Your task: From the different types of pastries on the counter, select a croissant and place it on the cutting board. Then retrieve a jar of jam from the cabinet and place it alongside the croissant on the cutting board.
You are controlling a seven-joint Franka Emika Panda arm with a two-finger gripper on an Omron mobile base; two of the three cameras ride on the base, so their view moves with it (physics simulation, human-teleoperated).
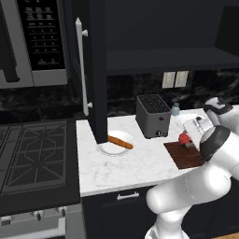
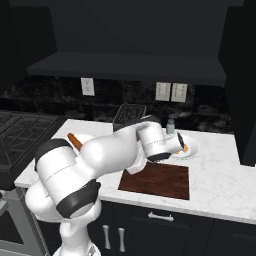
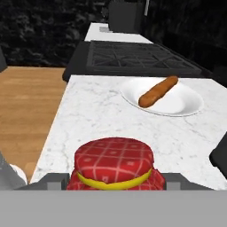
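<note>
The counter (image 1: pixel 126 168) carries the board (image 1: pixel 186 156) at its 3 o'clock end. A plate (image 3: pixel 177 104) at 1 o'clock in the hand view holds the stick pastry (image 3: pixel 157 92) (not wanted). The gripper (image 3: pixel 116 181) clasps the jar (image 3: pixel 114 166), apparently low over the board, likely for setting down.

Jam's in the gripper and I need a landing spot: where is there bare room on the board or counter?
The cutting board is bare across its front and right half. Bare counter lies between the stick pastry's plate and the board. It is crowded behind the board: toaster, bottle, second plate.
</note>
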